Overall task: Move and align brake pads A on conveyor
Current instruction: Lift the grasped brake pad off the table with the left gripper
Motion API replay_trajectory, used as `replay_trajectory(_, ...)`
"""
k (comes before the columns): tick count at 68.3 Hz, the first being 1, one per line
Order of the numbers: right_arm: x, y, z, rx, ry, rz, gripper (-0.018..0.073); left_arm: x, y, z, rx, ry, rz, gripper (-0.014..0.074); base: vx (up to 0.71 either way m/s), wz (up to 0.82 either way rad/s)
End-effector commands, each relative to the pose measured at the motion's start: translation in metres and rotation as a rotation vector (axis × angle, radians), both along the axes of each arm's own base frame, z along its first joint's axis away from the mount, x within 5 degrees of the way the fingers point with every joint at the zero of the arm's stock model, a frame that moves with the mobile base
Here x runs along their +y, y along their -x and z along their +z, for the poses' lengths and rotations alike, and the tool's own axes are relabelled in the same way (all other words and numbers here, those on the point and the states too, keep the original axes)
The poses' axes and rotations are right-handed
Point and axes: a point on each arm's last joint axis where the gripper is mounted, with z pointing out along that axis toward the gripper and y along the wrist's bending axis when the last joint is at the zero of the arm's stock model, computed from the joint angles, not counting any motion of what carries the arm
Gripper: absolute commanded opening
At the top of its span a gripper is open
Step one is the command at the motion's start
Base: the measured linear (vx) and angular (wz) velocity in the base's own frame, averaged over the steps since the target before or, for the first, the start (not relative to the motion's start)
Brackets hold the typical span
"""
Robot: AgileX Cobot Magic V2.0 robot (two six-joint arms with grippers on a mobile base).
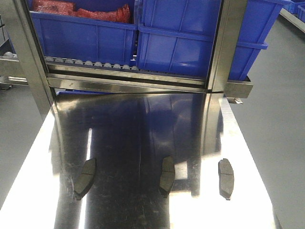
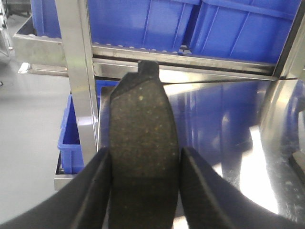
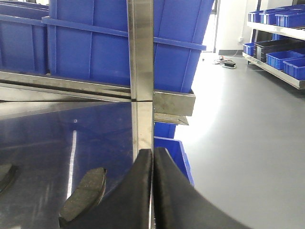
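Left wrist view, and the risk first. Pinched by its two long edges only, between the black fingers (image 2: 93,191) of the left claw (image 2: 145,153): one brake pad (image 2: 140,109), rough face toward the camera, tabbed end pointing to 12 o'clock at the steel rail (image 2: 190,71) below the blue bins (image 2: 238,28). Closed just to the pad's width, with nothing under it (as far as can be told). Likely to pivot or slip in a fast swing, given curved edges and so narrow a grip. Likely also to clip the upright post (image 2: 78,71) at 10 o'clock if carried straight ahead. Worth noting too: a roller conveyor in the front view, just under the blue bins, but no telling yet where to set down or what to line up against.

Front view: neither arm in sight. Three other pads (image 1: 167,174) lying apart in a row on the shiny table (image 1: 133,124), at 7, 6 and 5 o'clock of the picture.

Right wrist view: right claw (image 3: 152,191) pressed fully together, holding nothing, hanging low near the table's right edge, nearest pad (image 3: 85,193) at 8 o'clock of it, not touching.
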Motion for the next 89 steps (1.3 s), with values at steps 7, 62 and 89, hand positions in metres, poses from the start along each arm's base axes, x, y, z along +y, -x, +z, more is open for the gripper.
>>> replay_trajectory(7, 0.0001, 0.0, 0.003, -0.07, 0.013, -0.001, -0.0012, 0.0006, 0.0088, 0.016, -0.145, 0.023, -0.001, -0.0006, 0.0, 0.0)
replay_trajectory(62, 0.0001, 0.0, 0.003, -0.07, 0.013, -0.001, -0.0012, 0.0006, 0.009, 0.016, -0.146, 0.023, -0.001, -0.0006, 0.0, 0.0)
replay_trajectory(89, 0.0001, 0.0, 0.0035, -0.076, 0.018, 0.0, -0.0012, 0.0006, 0.009, 0.016, -0.146, 0.023, -0.001, -0.0006, 0.0, 0.0)
